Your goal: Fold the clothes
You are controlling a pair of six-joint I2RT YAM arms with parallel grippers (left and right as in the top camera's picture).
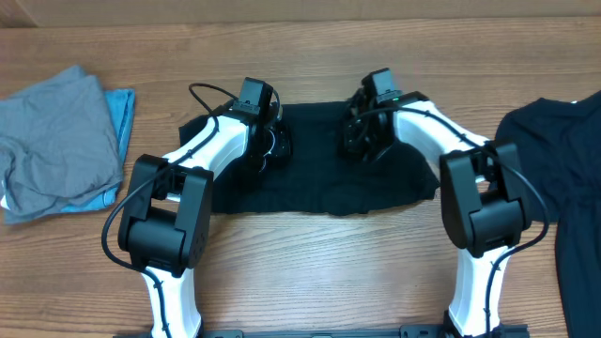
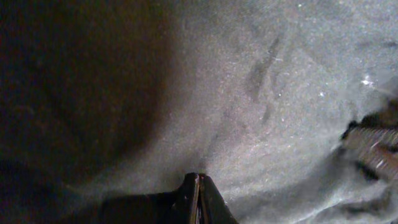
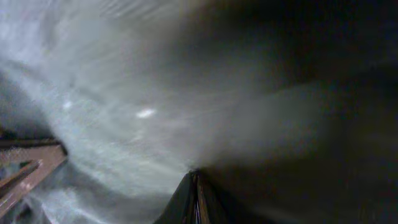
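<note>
The black garment (image 1: 315, 183) lies spread beneath and between the left tool (image 2: 198, 180) and right tool (image 3: 195, 176); both are closed tight, whether pinching cloth I cannot tell.

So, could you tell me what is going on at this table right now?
Two robot arms are working on a black garment spread in the middle of the table. The left end effector and the right end effector are down on its far half, both shut; the wrist views show fabric close up, but not whether any is pinched. A grey piece over a light-blue piece lies at the left, a second black garment at the right edge.
</note>
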